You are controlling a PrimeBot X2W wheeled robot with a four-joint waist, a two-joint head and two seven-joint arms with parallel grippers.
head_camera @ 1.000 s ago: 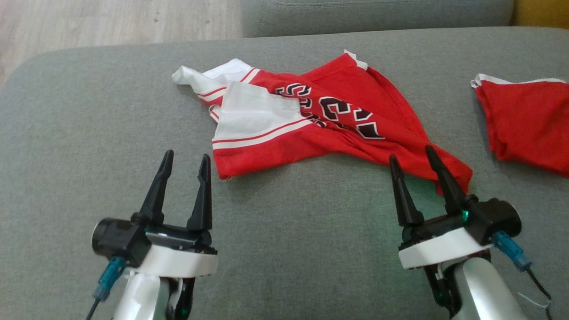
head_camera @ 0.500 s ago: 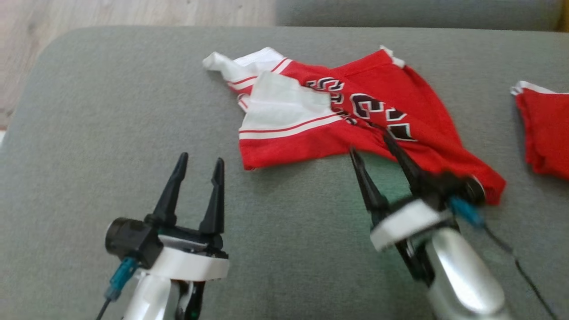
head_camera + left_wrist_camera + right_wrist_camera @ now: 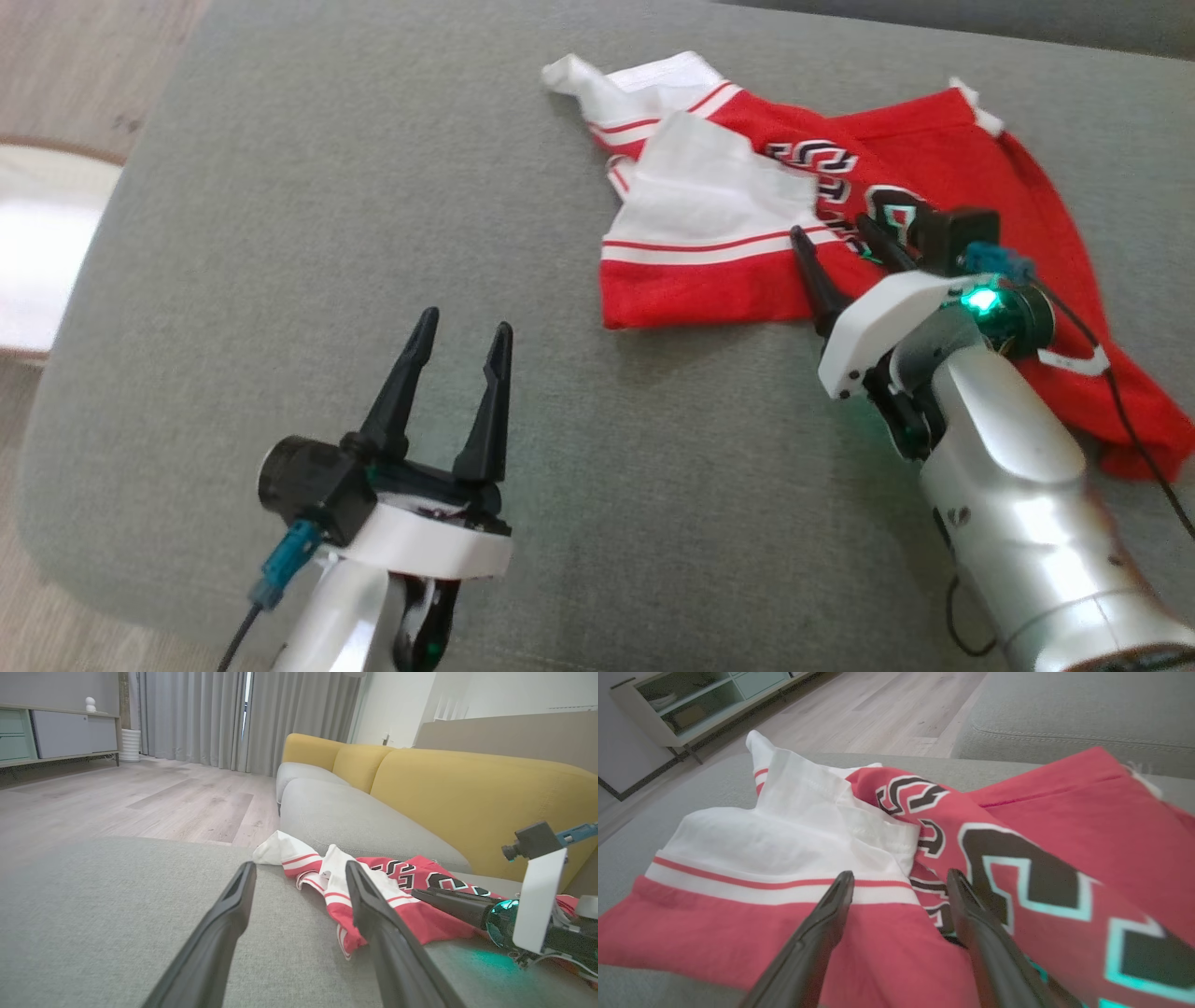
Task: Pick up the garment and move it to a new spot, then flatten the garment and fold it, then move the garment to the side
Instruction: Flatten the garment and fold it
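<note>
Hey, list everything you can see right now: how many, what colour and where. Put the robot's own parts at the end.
garment: one, red and white with dark lettering, crumpled on the cushion's far right part
cushion: one, grey, under the garment and both grippers
sofa: one, grey seat with yellow back, beyond the cushion
floor: one, pale wood, left of and beyond the cushion
curtains: one set, grey, at the far wall
cabinet: one, pale, low, far left by the wall
left gripper: one, dark fingers, open, over bare cushion left of the garment
right gripper: one, dark fingers, open, over the garment beside the lettering
</note>
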